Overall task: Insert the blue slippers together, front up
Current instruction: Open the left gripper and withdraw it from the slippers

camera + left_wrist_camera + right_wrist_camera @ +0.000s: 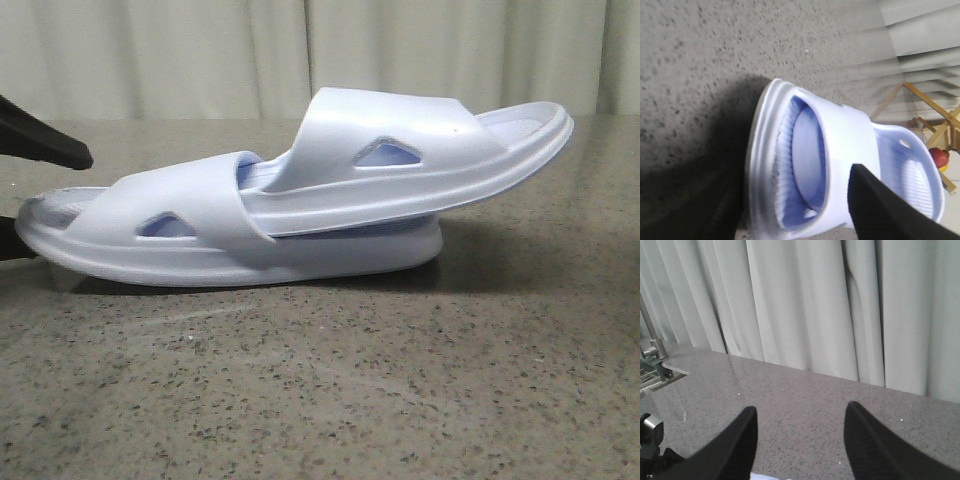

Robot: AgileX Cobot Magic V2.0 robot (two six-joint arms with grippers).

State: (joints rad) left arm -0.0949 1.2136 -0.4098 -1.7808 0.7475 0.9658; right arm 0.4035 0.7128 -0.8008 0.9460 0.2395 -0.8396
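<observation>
blue slippers (300,200) nested on table (320,400), long axis left–right | left gripper (45,140) at their left end — spread unclear | right gripper (800,445) wide, empty, farther off

**Black, matte, tapered fingers**

The right end effector (799,450) shows two matte black fingers (875,450), broad at the base and tapering to rounded tips, smooth and unmarked. Beside them sits a grey metal fitting with dark parts. The left end effector shows as two black, tapered fingers (885,210) with flat faces; the front view catches a similar black tip (45,140).
</observation>
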